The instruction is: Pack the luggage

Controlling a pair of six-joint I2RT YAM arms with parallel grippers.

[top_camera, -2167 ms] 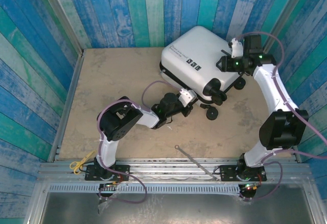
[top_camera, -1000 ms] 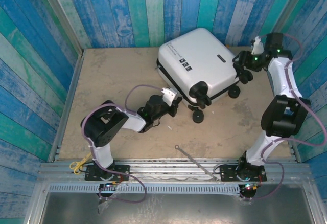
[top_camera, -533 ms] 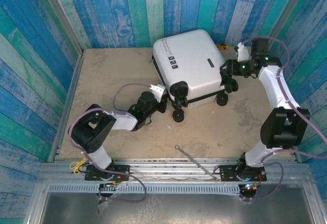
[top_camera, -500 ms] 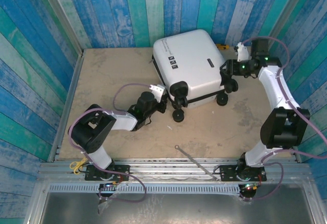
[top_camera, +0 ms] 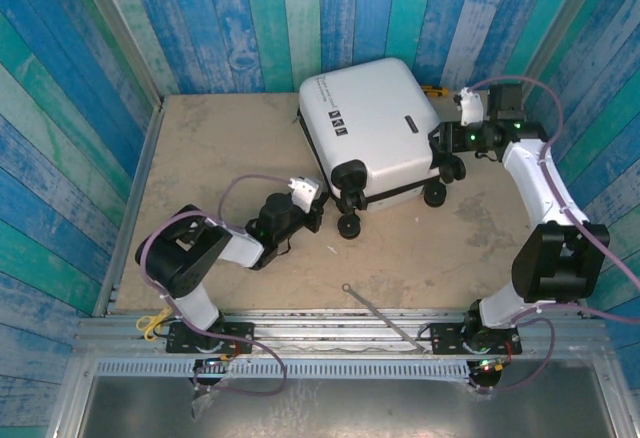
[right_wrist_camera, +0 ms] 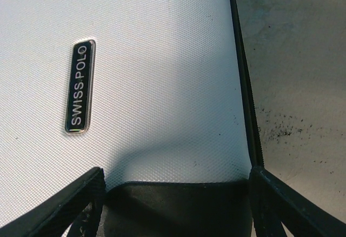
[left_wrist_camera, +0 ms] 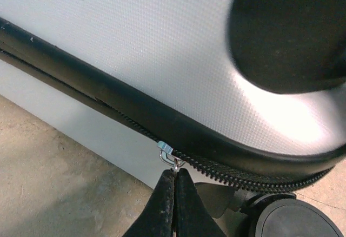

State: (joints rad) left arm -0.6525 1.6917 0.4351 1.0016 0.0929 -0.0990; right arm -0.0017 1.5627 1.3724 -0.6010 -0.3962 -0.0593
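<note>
- Suitcase (top_camera: 372,128) lies closed on the table (top_camera: 220,158), far side, wheels toward the arms.
- Left gripper (left_wrist_camera: 174,185) pinched on zipper pull (left_wrist_camera: 168,154) by the near wheel (left_wrist_camera: 286,221): pull along the track, keep tension.
- Right gripper (right_wrist_camera: 175,185) wide, straddling the suitcase edge: brace it there.

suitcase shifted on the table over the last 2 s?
Yes. The suitcase has slid left and turned, away from the right wall and toward the table's middle; its wheels now sit closer to the near edge.
</note>
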